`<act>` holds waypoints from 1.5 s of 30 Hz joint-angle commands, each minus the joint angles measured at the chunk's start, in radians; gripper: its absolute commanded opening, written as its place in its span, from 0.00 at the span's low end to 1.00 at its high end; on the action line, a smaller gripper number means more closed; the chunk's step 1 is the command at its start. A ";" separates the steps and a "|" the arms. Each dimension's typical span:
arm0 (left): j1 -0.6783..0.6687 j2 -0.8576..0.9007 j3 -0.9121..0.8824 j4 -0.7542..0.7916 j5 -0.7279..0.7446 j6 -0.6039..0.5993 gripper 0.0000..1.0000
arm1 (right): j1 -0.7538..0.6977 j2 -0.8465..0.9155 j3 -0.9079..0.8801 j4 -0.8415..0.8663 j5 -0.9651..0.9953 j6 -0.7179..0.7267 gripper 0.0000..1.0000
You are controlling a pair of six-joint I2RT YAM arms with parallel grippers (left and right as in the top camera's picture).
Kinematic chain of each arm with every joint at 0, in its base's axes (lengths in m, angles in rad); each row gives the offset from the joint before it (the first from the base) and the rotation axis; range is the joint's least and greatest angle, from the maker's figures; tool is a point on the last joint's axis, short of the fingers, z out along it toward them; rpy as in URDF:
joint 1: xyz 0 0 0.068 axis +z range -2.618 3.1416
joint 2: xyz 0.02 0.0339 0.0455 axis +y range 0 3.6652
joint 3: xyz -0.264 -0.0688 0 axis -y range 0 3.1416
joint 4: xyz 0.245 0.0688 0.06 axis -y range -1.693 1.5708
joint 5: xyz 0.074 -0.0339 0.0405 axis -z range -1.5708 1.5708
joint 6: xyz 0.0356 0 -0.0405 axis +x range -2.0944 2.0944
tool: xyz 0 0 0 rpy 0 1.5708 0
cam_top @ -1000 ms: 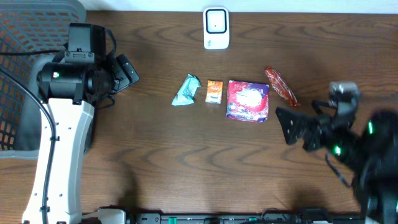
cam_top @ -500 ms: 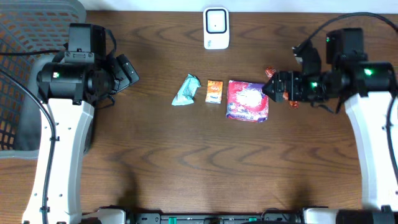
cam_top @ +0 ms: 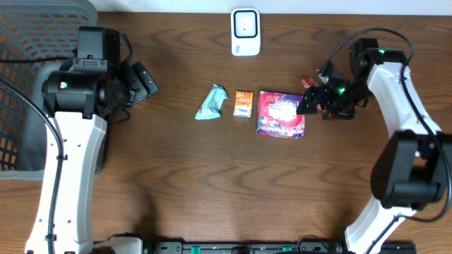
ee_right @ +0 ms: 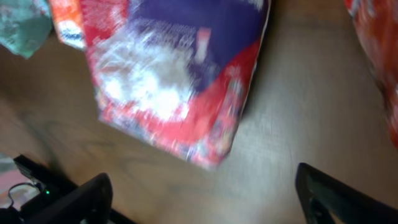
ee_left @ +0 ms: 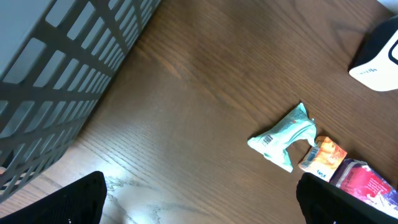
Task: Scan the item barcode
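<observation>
Four items lie in a row on the wooden table: a teal packet (cam_top: 211,102) (ee_left: 283,137), a small orange packet (cam_top: 244,103) (ee_left: 322,158), a red and purple bag (cam_top: 282,113) (ee_right: 174,81) and a long red packet (cam_top: 308,82) (ee_right: 376,43). The white scanner (cam_top: 245,32) (ee_left: 380,59) stands at the far edge. My right gripper (cam_top: 308,104) (ee_right: 202,199) hangs open at the bag's right edge, partly covering the long red packet, with nothing between its fingers. At the far left my left gripper (cam_top: 145,81) (ee_left: 199,208) is open and empty, away from the items.
A grey mesh basket (cam_top: 28,42) (ee_left: 56,81) stands at the table's left end beside the left arm. The right arm reaches in from the right side of the table. The table's near half is bare wood.
My right arm has swung up from the lower right and now sits at the red and purple bag's right edge. The left arm and the items have not moved.
</observation>
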 commanded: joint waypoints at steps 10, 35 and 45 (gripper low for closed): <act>0.002 -0.002 0.004 -0.003 -0.009 0.013 0.98 | -0.010 0.225 0.016 0.108 -0.211 -0.141 0.77; 0.002 -0.002 0.004 -0.003 -0.009 0.013 0.98 | 0.217 -0.024 0.201 -0.053 0.906 0.435 0.01; 0.002 -0.002 0.004 -0.003 -0.009 0.013 0.98 | 0.414 0.031 0.075 -0.063 1.278 0.642 0.01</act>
